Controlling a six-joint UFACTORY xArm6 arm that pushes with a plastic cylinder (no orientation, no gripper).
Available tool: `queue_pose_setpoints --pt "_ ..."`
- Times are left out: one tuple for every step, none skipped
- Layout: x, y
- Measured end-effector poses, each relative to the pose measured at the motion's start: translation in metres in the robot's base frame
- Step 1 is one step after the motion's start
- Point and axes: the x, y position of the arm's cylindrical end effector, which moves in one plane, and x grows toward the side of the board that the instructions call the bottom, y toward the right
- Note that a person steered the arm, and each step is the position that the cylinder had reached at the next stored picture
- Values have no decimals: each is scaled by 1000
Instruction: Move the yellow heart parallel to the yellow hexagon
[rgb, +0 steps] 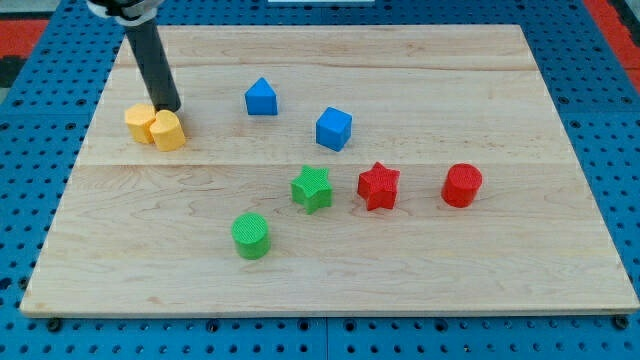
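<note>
1. My tip, the lower end of the dark rod, has no jaws; it sits just above the two yellow plastic blocks, apparently touching them.
2. The yellow heart and yellow hexagon touch side by side on the wooden board, the hexagon toward the view's left.
3. The blue house-shaped block lies well to the right of the hexagon; the green cylinder lies well below and to its right.

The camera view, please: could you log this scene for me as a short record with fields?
surface: wooden board on a blue pegboard
tip: my tip, at the top edge of the yellow pair
yellow blocks: yellow heart and yellow hexagon, touching, view's upper left
blue blocks: blue house-shaped block, blue cube
green blocks: green star, green cylinder
red blocks: red star, red cylinder
</note>
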Motion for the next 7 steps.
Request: queue_pose_setpoints --pt "32 -11" --pt "40 -21" --pt "73 -22" --pt "118 -10" --pt "152 42" --pt "111 43" --pt "130 35"
